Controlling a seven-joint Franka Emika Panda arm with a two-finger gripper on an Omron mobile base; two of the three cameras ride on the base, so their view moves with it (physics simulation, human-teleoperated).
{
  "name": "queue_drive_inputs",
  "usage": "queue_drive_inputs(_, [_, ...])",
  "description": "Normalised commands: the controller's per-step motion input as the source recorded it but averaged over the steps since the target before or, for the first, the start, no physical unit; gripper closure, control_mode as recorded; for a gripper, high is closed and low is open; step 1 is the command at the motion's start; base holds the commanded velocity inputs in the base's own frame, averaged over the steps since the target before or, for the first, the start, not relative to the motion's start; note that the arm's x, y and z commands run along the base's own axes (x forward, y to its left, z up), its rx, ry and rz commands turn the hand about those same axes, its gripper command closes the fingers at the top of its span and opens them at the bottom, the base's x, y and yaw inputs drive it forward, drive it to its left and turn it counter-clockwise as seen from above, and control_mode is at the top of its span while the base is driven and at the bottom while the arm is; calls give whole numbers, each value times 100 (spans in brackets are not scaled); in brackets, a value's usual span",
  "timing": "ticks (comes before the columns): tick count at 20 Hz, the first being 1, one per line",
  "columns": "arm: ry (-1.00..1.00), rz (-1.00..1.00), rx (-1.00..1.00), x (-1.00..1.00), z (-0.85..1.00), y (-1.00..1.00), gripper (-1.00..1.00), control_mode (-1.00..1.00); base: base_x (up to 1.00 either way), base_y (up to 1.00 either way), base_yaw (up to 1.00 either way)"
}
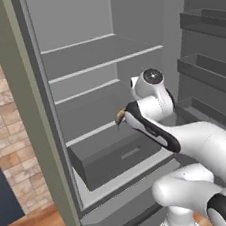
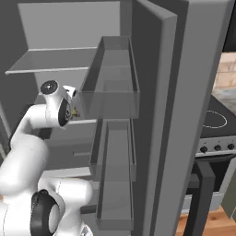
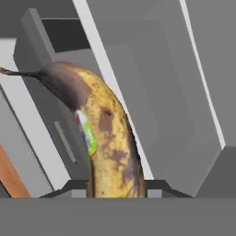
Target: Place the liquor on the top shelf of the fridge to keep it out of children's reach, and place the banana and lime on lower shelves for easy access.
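**Banana in my grip, inside the fridge**

My gripper (image 3: 116, 190) is clamped on the banana (image 3: 103, 138), fingers pressed to its lower end. I hold it inside the open fridge (image 1: 137, 16), above the boxy drawer (image 1: 116, 157) and beside a lower shelf (image 1: 87, 133).

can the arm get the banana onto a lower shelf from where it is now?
Probably yes. The claw grips the banana in the open fridge, by the lower shelf above the drawer; nothing blocks it.
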Motion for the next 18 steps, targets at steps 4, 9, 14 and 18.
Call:
queue_drive_inputs(4, [0, 0, 2, 60, -13, 14, 100, -100, 0, 0, 0])
queue_drive_inputs(9, [0, -1, 0, 66, -18, 21, 100, -100, 0, 0, 0])
queue_drive_inputs(14, [0, 0, 0, 67, -24, 13, 100, -100, 0, 0, 0])
queue_drive_inputs(18, [0, -1, 0, 71, -23, 19, 100, -100, 0, 0, 0])
